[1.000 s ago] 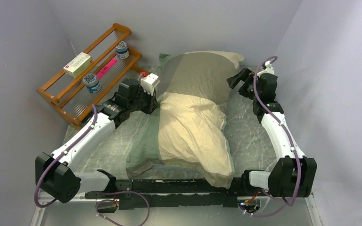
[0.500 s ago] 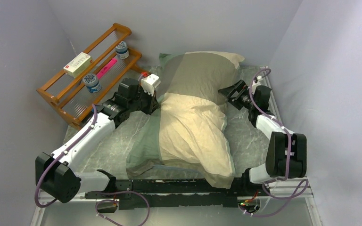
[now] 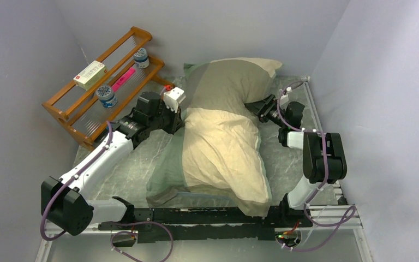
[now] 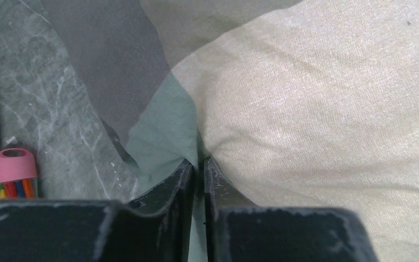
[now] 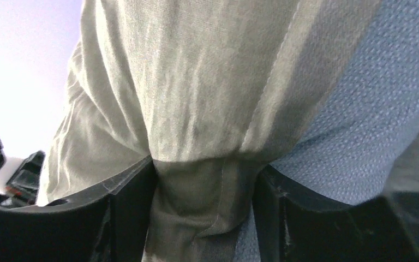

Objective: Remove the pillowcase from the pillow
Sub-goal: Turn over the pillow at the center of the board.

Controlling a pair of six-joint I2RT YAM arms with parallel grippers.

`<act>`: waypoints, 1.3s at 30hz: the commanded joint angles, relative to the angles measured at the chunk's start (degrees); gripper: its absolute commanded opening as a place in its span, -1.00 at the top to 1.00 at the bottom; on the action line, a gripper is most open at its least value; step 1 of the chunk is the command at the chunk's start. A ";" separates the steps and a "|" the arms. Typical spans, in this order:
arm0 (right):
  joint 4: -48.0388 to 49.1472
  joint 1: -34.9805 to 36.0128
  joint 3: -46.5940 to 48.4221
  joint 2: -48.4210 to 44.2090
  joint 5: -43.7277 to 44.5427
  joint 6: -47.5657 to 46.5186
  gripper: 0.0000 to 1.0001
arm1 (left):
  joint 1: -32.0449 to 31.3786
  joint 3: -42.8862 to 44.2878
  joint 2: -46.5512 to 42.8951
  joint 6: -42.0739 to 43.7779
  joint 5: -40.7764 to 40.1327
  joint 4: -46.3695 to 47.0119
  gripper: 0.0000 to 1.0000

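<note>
The pillowcase (image 3: 223,142), in big beige and olive checks with a green edge, lies stuffed across the middle of the marbled table (image 3: 125,169). The pillow is hidden inside it. My left gripper (image 3: 179,113) sits at the case's left edge. In the left wrist view its jaws (image 4: 198,162) stand almost together with green cloth (image 4: 163,131) pinched between them. My right gripper (image 3: 256,108) is at the right side, where the case dips. In the right wrist view it (image 5: 204,164) clasps a thick olive fold (image 5: 196,207), with blue-grey cloth (image 5: 360,109) beside it.
A wooden rack (image 3: 101,82) stands at the back left, holding a box (image 3: 90,75), two jars (image 3: 141,57) and a pink item (image 3: 123,79). A pink-capped tube of coloured pens (image 4: 13,174) shows by the left gripper. Walls stand close on both sides.
The right arm folded in from the far right corner to the pillowcase's right side, and its jaws narrowed onto a fold. The left arm stayed put.
</note>
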 commanded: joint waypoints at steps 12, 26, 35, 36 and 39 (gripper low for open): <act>17.80 6.89 3.53 -4.05 -7.82 5.32 1.00 | -9.91 10.86 -5.24 -0.78 -8.90 -3.93 -0.41; -23.13 13.83 13.58 -18.36 5.35 -21.30 1.00 | -10.69 22.09 1.52 -3.62 3.91 -7.61 -0.87; -29.23 16.52 17.95 -19.03 9.30 -24.72 1.00 | -22.07 26.01 7.71 -4.97 -2.09 -4.71 -0.81; -29.44 16.84 17.98 -19.03 9.46 -24.96 1.00 | -24.30 27.21 8.44 -4.41 -5.82 -5.42 -0.82; -29.91 17.73 17.30 -19.08 9.84 -25.38 1.00 | -30.36 29.74 10.15 -3.42 -17.94 -7.26 -0.93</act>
